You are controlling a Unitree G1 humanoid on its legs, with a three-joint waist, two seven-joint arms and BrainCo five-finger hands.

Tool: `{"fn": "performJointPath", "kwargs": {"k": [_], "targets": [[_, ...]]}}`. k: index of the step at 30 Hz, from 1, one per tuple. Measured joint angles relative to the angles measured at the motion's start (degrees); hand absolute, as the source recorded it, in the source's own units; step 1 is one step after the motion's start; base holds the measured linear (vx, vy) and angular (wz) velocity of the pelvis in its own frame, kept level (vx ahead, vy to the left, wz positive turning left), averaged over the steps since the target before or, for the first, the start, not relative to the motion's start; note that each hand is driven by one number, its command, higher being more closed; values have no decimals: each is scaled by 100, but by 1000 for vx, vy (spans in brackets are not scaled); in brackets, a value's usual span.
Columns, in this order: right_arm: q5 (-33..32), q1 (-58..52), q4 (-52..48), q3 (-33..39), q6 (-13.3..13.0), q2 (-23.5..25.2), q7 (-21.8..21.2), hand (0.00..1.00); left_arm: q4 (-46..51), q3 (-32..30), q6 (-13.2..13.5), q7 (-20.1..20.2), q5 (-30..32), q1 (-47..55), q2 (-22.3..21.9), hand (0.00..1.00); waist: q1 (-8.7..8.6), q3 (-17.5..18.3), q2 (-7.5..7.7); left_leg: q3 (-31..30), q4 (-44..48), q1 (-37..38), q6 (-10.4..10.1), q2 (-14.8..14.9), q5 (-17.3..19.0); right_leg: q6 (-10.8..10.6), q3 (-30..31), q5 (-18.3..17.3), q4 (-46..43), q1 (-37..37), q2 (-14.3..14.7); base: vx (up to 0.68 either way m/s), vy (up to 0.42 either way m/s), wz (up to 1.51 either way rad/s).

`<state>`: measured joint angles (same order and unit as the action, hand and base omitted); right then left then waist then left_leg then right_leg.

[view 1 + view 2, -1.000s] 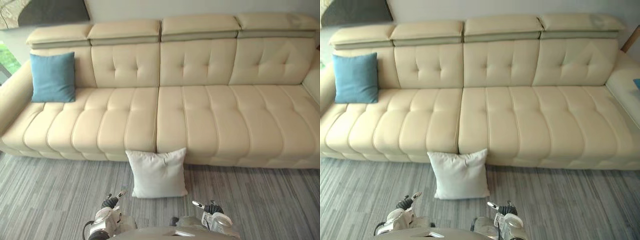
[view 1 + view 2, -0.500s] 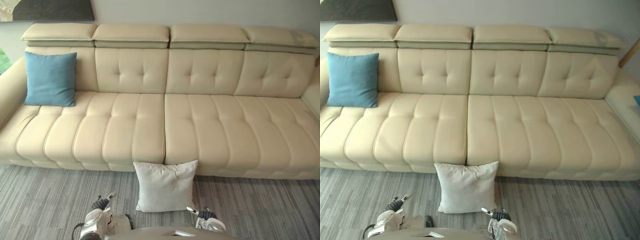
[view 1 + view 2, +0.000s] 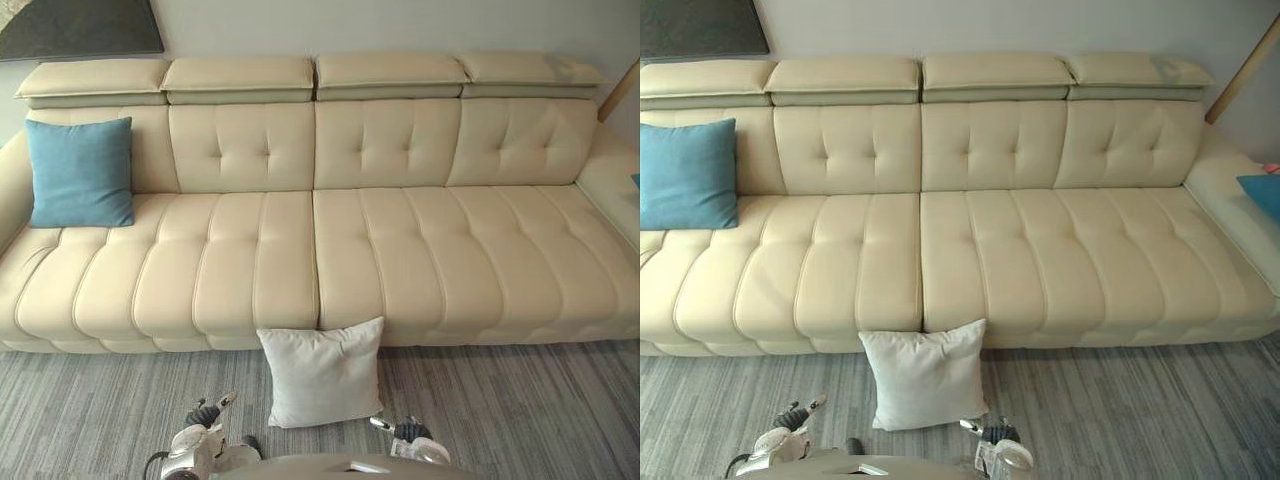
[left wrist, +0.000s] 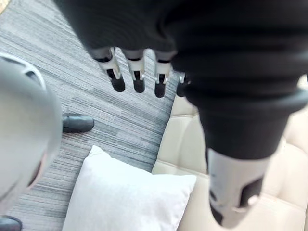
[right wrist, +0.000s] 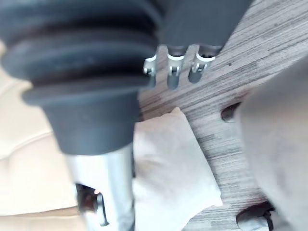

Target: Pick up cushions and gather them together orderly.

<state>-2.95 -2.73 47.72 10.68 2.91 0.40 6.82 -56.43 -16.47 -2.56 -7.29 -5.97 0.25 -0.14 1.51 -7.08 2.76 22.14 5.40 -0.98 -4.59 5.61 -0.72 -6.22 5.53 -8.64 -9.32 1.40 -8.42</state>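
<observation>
White cushion (image 3: 923, 375) on floor (image 3: 1120, 400) against cream sofa (image 3: 1040, 260), blue cushion (image 3: 685, 175) (upright) far left

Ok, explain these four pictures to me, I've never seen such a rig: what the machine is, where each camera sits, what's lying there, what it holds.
It is a humanoid robot with two arms. The two wide pictures come from its head, looking at a cream sofa. The close ones come from wrist cameras, along the left hand and the right hand. A white cushion leans against the sofa's front on the floor; a blue cushion stands at its left end. Both hands are open, holding nothing.
</observation>
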Motion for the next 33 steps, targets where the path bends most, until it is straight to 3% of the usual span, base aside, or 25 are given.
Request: {"fn": "performJointPath", "kwargs": {"k": [3,5,8,15,21,25,33], "targets": [[11,356,-546,-319,-40,-70,46,0,265,240,4,-122,-161,-200,15,0,-21,-363,-79,1,935,-833,18,347,334,7,122,12,-371,-661,191,-147,-35,-24],[19,822,-902,-401,-58,-180,233,0,538,457,10,-259,-456,-438,21,0,-3,-620,-149,126,1602,-1627,43,672,554,5,367,10,-845,-1537,413,-203,13,-53],[61,1227,-1281,-619,-69,-373,381,0,954,620,45,-400,-709,-645,100,0,11,-916,-186,311,1996,-2036,41,896,723,-7,647,-25,-1258,-2131,574,-149,15,-53],[347,2545,-2197,-763,-77,-1299,559,0,1709,744,258,-624,-964,-1853,978,0,-13,-1624,-310,476,2999,-3730,145,1373,835,-67,1060,-98,-2480,-4179,974,-117,-41,-29],[343,3430,-2203,-714,-85,-1786,658,0,1706,351,259,-644,-1240,-2465,1462,0,-25,-2054,-324,437,3268,-4567,218,1530,752,-78,1099,-89,-2911,-5094,1100,-29,-38,-4],[293,4264,-2105,-580,-95,-2288,824,0,1728,-103,272,-747,-1418,-3298,2059,0,-16,-2392,-326,218,3544,-5597,294,1588,587,-77,979,-89,-3384,-6086,1166,-15,-24,16],[-9,5307,-1561,-650,-164,-2567,1084,0,1906,-162,318,-998,-1409,-3940,2281,0,11,-2468,-321,2,4173,-6875,423,1729,571,-114,916,-155,-4159,-7371,1251,-31,10,8]]}}
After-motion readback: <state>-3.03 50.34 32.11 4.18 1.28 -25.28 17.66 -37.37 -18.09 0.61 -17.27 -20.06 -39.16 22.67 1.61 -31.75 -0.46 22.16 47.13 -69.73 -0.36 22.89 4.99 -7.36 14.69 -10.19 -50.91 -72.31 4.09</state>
